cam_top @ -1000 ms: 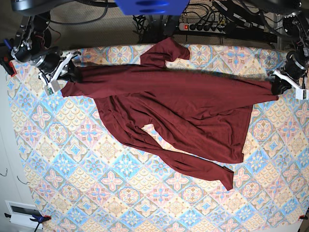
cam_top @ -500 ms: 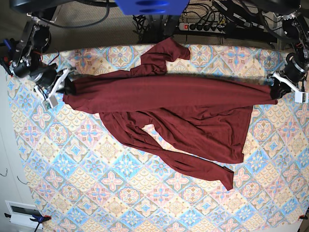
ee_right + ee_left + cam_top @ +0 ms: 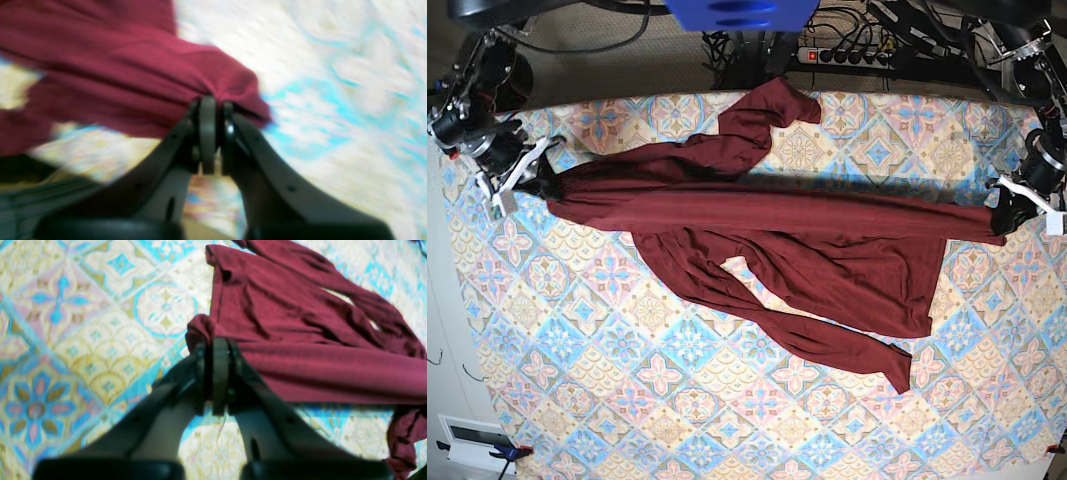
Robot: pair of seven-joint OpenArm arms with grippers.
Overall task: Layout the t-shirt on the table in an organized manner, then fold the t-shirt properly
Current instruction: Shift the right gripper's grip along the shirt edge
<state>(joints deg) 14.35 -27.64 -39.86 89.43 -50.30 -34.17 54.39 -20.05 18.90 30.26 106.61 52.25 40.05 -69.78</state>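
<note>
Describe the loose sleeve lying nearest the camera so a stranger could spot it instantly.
Start at the patterned table, then the maroon t-shirt stretched across it. The sleeve trails diagonally from its lower edge toward the near side, ungripped.

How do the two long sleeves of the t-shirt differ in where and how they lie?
One sleeve lies at the far edge of the table, short-looking and bunched into a folded heap. The other sleeve lies toward the near side, stretched out long and diagonal, its cuff free on the cloth. Both are plain dark maroon, and no gripper holds either.

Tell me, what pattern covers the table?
Pastel blue, pink and cream floral diamond tiles on the table, clearest in the base view.
</note>
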